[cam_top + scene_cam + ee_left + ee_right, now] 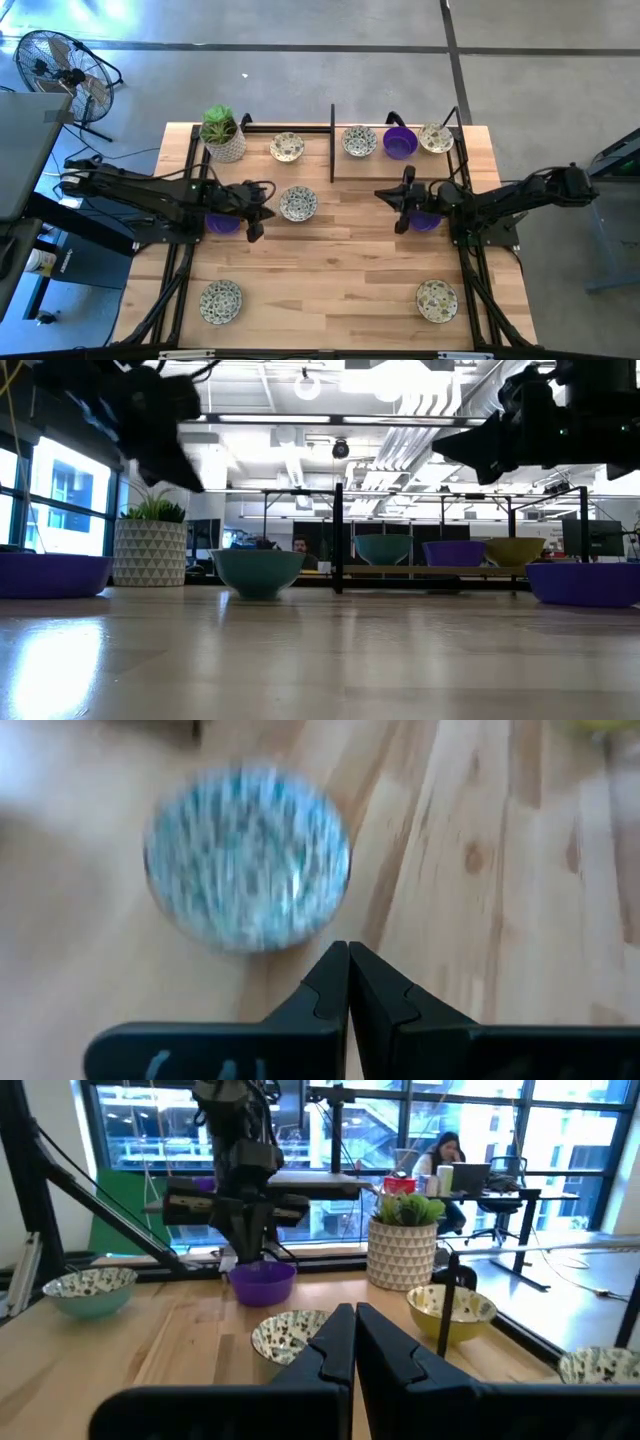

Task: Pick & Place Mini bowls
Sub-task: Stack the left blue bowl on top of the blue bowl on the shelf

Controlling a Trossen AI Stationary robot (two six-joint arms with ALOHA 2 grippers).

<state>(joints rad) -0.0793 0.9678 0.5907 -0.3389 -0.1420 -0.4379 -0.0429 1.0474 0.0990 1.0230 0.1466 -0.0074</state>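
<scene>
Both grippers clenched and empty: left gripper (pixel 254 214) beside a patterned bowl (pixel 297 203), right gripper (pixel 401 205) near a purple bowl (pixel 426 221).

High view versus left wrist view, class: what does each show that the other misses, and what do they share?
Only the high view shows both arms, the right gripper, the plant pot, the purple bowl on the far tray and the two patterned bowls near the front edge. Only the left wrist view shows the left gripper pressed shut. Both show the patterned centre bowl and the wooden table.
</scene>
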